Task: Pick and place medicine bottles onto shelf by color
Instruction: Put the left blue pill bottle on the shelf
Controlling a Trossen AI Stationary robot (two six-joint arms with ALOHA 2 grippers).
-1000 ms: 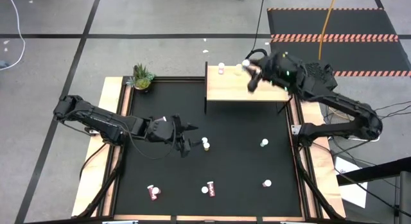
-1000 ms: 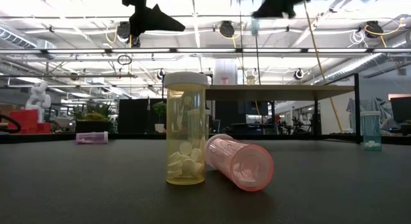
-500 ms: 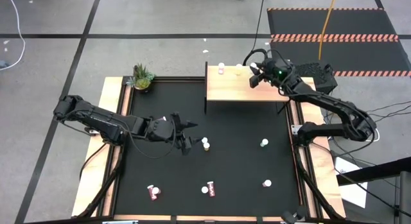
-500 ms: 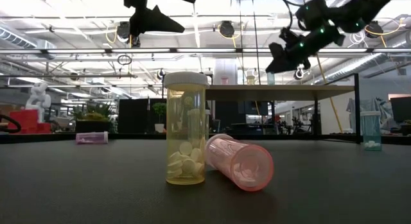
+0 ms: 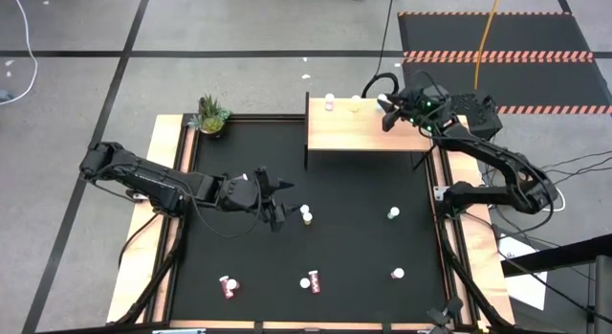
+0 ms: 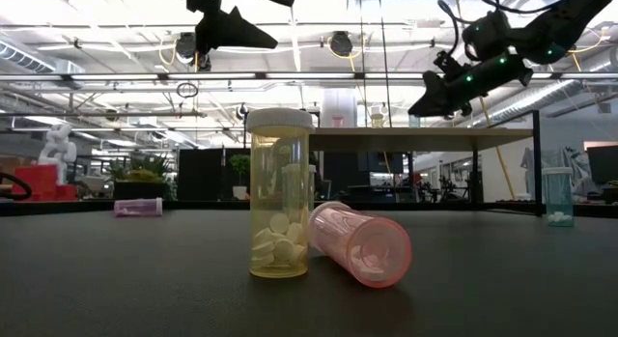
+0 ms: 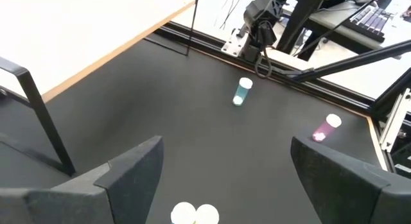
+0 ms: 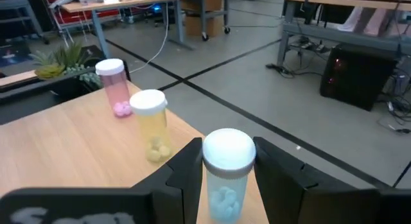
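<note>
From above, the shelf stands at twelve o'clock on the black surface, with a pink bottle and a yellow bottle on its far edge. The right tool hangs over the shelf's far right corner. The left tool, released wide, sits near the surface's centre, just at nine o'clock of two upright bottles. More bottles lie scattered toward five and six o'clock. In the low view, a yellow bottle stands upright with a pink one lying touching its base. The left wrist view shows a teal bottle and a pink bottle ahead of the spread fingers. In the right wrist view, the tool's fingers are clamped on a teal-blue bottle above the shelf.
</note>
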